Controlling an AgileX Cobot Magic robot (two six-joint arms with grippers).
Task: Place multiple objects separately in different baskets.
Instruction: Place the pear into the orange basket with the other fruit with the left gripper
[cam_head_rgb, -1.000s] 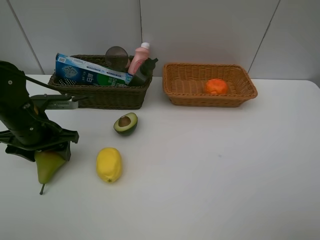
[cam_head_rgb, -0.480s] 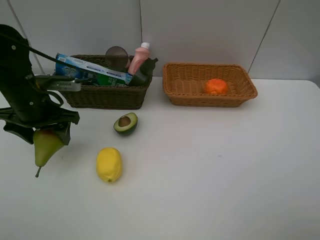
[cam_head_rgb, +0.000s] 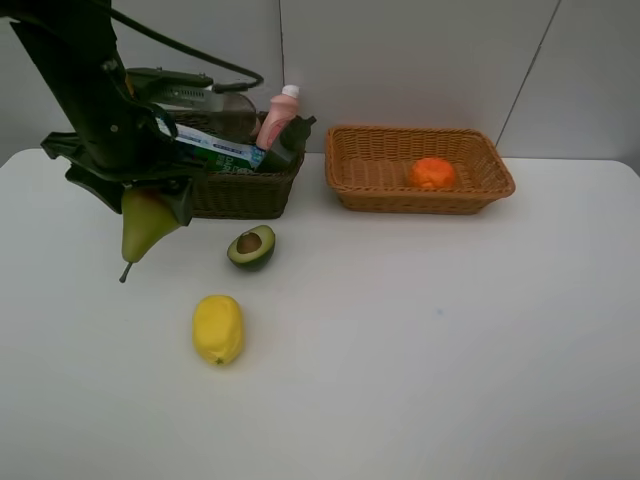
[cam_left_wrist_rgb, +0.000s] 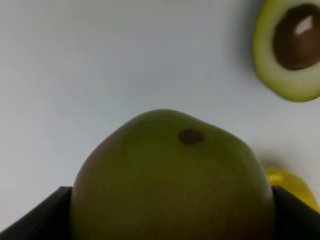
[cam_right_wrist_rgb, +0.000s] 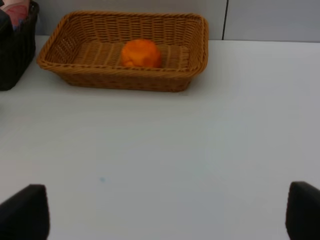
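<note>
Two wicker baskets stand at the back: the dark basket (cam_head_rgb: 245, 200) and the tan basket (cam_head_rgb: 400, 195), which holds the orange (cam_head_rgb: 433, 172). The left gripper (cam_head_rgb: 135, 200) clamps the pear (cam_head_rgb: 140, 228) by its fat end, stem down, clear of the table (cam_head_rgb: 450, 350) beside the dark basket; the right gripper (cam_right_wrist_rgb: 160, 215) gapes empty. Risk (my judgement): the smooth, tapering fruit could slip free during the carry to the tan basket.

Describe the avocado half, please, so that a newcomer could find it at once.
Start at the dark basket at the back left of the white table. Just in front of its right end lies the avocado half, cut face up. Unlike the whole lemon nearby and the pear in the left pincer, it shows a brown stone.
</note>
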